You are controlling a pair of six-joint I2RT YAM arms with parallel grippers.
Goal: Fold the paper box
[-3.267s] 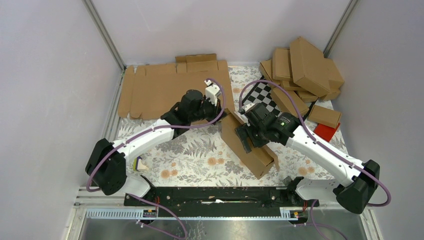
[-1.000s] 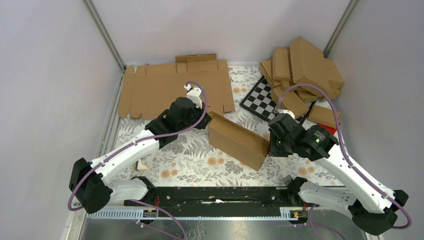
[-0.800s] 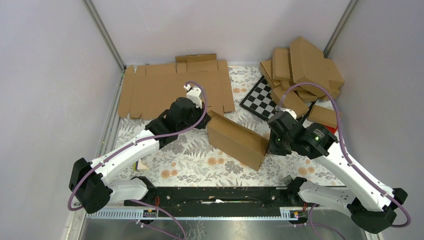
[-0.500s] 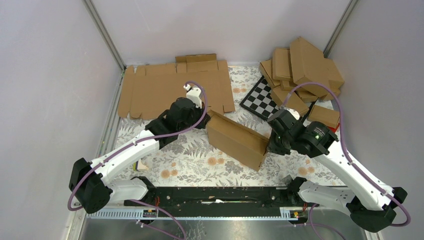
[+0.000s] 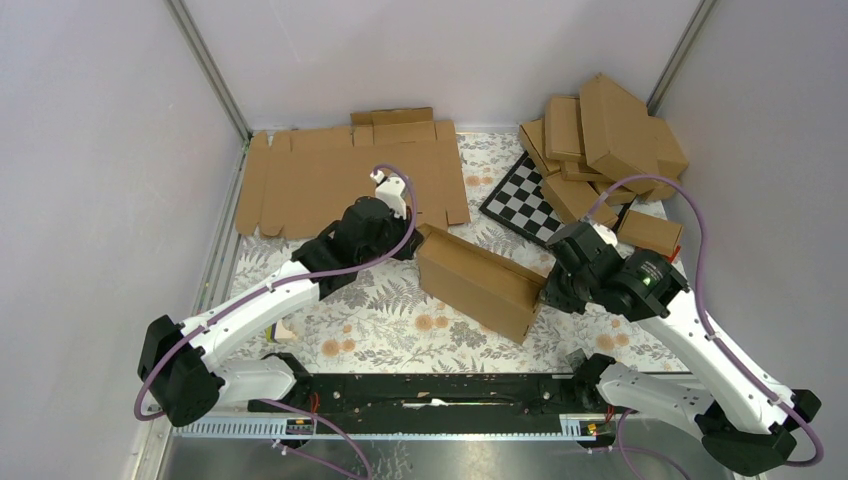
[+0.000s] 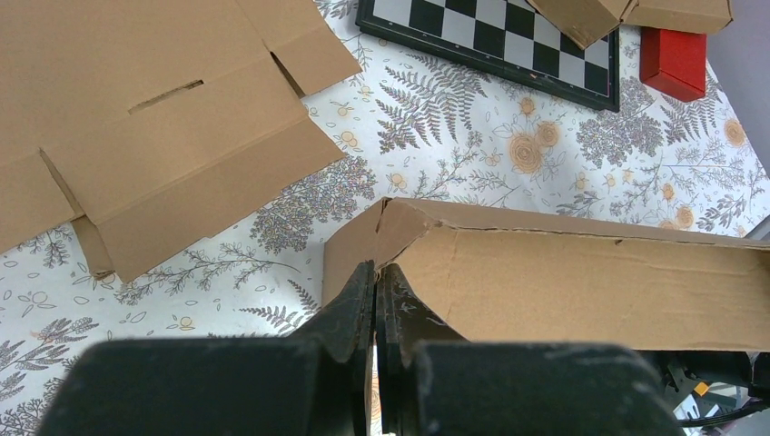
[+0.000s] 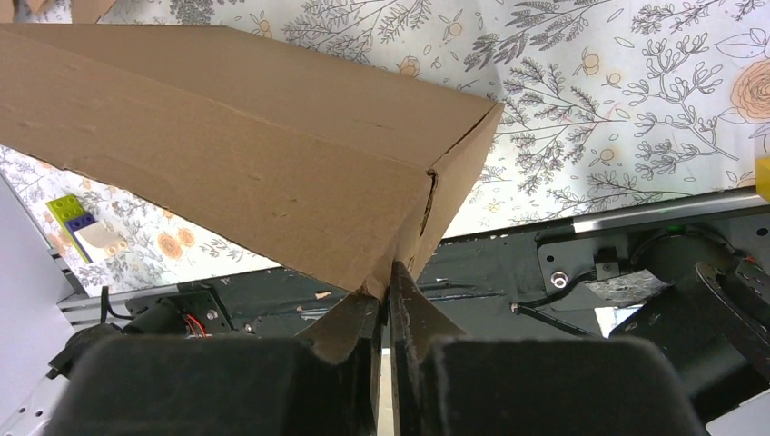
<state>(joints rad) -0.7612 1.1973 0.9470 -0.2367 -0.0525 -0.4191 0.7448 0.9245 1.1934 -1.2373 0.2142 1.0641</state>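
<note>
The plain brown corrugated-cardboard paper box [image 5: 478,280] is lying open and slantwise in the middle of the floral worktop [image 5: 370,315], just in front of the flat brown cardboard sheets [image 5: 320,175]. Over the last second the right claw [image 5: 545,293] has been narrowing onto the box's near right end, and it is now pinching that corner edge. The left claw [image 5: 412,240] is staying clenched on the far left corner. With both ends being gripped, the box is looking formed; probably only final squaring is remaining.
</note>
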